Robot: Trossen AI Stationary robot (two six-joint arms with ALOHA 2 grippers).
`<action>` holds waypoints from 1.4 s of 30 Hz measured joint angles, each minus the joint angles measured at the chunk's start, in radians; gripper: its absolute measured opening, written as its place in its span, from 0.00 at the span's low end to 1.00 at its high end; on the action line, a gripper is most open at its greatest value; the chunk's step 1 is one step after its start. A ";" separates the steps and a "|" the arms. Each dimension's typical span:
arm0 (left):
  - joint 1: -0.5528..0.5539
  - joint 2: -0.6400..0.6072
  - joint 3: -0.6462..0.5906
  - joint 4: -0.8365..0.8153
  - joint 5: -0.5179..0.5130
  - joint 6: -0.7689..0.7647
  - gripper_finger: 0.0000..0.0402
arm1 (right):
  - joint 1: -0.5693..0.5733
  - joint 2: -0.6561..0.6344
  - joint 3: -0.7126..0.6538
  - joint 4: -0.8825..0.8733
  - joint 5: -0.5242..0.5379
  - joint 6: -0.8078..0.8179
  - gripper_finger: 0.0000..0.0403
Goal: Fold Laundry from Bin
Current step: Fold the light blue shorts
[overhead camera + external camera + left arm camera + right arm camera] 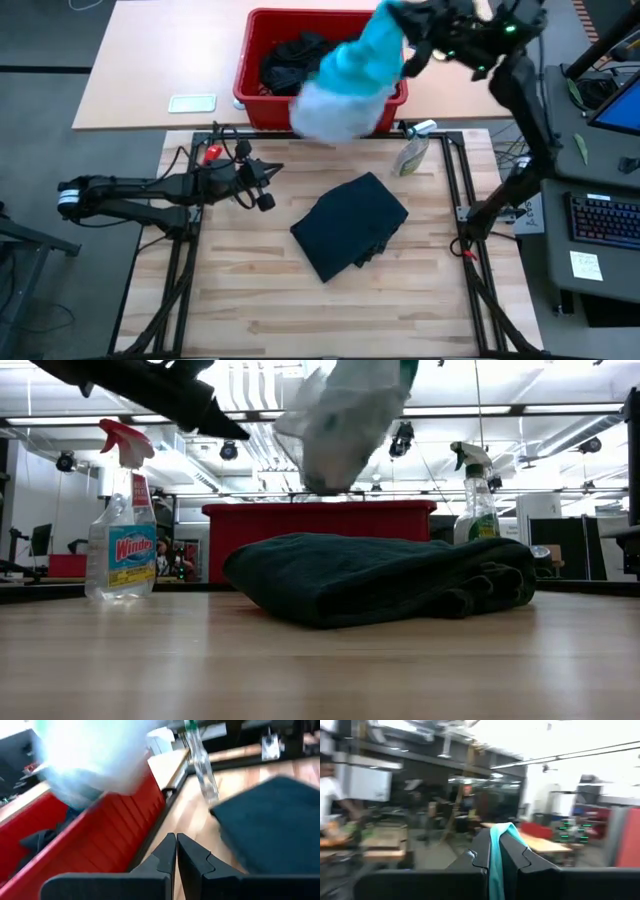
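Folded dark garment (350,225) lies nearest on the wooden table (260,310), roughly mid-table. Left gripper (268,190) hovers just beside it over the table's left part, fingers pressed together, holding nothing. At the far edge stand two spray bottles, one (122,520) at the left, one (412,152) at the right. Behind them sits the red bin (255,100), dark clothes (290,58) still inside. Right gripper (412,48) is raised above the bin's right end, fingers clamped on a turquoise garment (350,80) that hangs down over the bin's near rim, clear of the table.
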 joint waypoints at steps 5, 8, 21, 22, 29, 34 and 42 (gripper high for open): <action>-0.001 0.014 0.047 0.024 0.182 -0.009 0.03 | 0.046 0.001 -0.011 -0.049 -0.144 0.096 0.02; -0.002 0.028 0.058 0.079 0.332 -0.010 0.09 | 0.083 -0.015 -0.006 -0.038 -0.168 0.117 0.02; -0.060 0.277 0.058 0.378 0.367 -0.078 0.50 | 0.304 -0.008 -0.006 -0.051 -0.039 0.082 0.02; -0.070 0.302 0.058 0.413 0.367 -0.082 0.53 | 0.315 -0.008 -0.005 -0.051 -0.026 0.082 0.02; -0.109 0.433 0.057 0.615 0.313 -0.125 0.62 | 0.375 0.010 -0.009 -0.055 -0.015 0.083 0.02; -0.113 0.434 0.096 0.584 0.156 -0.082 0.49 | 0.383 -0.004 -0.006 -0.042 0.000 0.091 0.02; -0.258 0.169 0.274 0.224 -0.013 0.142 0.04 | 0.402 -0.055 -0.006 -0.284 -0.082 0.112 0.02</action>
